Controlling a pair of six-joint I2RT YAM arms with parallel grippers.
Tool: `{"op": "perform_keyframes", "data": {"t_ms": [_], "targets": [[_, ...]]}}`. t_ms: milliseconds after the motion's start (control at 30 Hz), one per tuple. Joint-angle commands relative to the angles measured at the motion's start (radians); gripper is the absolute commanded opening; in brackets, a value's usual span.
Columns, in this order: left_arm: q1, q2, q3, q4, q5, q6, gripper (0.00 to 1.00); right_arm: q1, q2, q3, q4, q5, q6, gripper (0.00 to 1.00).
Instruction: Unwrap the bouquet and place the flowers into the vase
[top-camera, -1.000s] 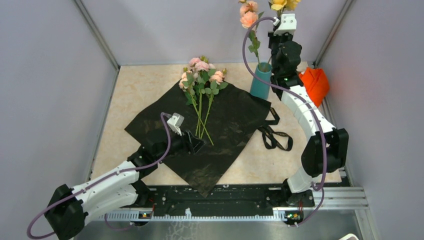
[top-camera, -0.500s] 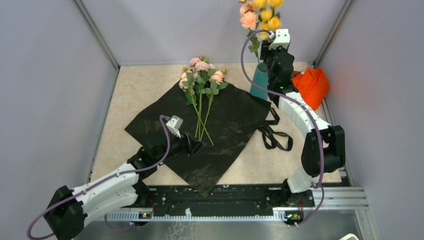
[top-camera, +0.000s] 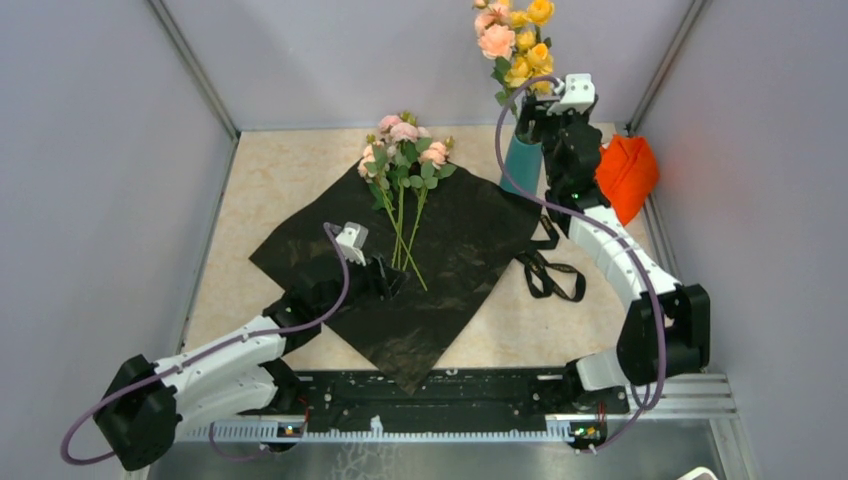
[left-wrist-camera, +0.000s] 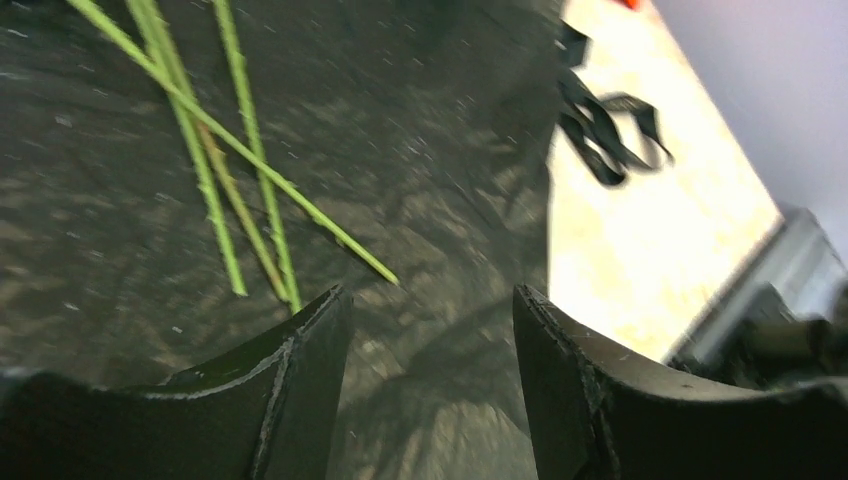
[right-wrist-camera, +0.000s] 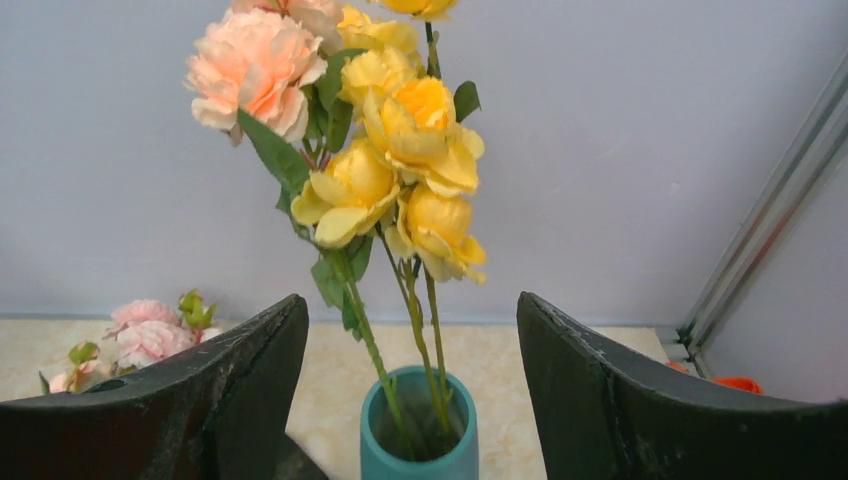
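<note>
The flowers lay twelve-to-six, stem ends just twelve o'clock of the left gripper. It and the right gripper gaped empty.

Loose flowers on wrapping sheet, ribbon right of it, vase behind both.
</note>
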Motion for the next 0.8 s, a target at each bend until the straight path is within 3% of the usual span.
{"op": "perform_keyframes", "data": {"t_ms": [0, 133, 267, 333, 500, 633, 767], "targets": [[-0.002, 0.109, 0.123, -0.005, -0.267, 0.053, 0.66, 0.022, -0.122, -0.092, 0.056, -0.017, 0.043, 0.76], [-0.001, 0.255, 0.214, -0.024, -0.530, 0.111, 0.65, 0.083, -0.235, -0.218, 0.129, 0.048, 0.027, 0.75], [0.002, 0.386, 0.296, -0.017, -0.635, 0.123, 0.64, 0.129, -0.326, -0.304, 0.155, 0.074, 0.036, 0.73], [0.012, 0.448, 0.345, -0.056, -0.667, 0.046, 0.58, 0.140, -0.366, -0.336, 0.153, 0.075, 0.051, 0.72], [0.083, 0.588, 0.480, -0.160, -0.561, -0.155, 0.55, 0.194, -0.450, -0.388, 0.128, 0.069, 0.080, 0.70], [0.110, 0.688, 0.634, -0.275, -0.479, -0.221, 0.56, 0.269, -0.479, -0.392, 0.081, 0.066, 0.021, 0.70], [0.150, 0.788, 0.780, -0.422, -0.391, -0.273, 0.45, 0.345, -0.467, -0.371, 0.002, 0.071, -0.014, 0.70]]}}
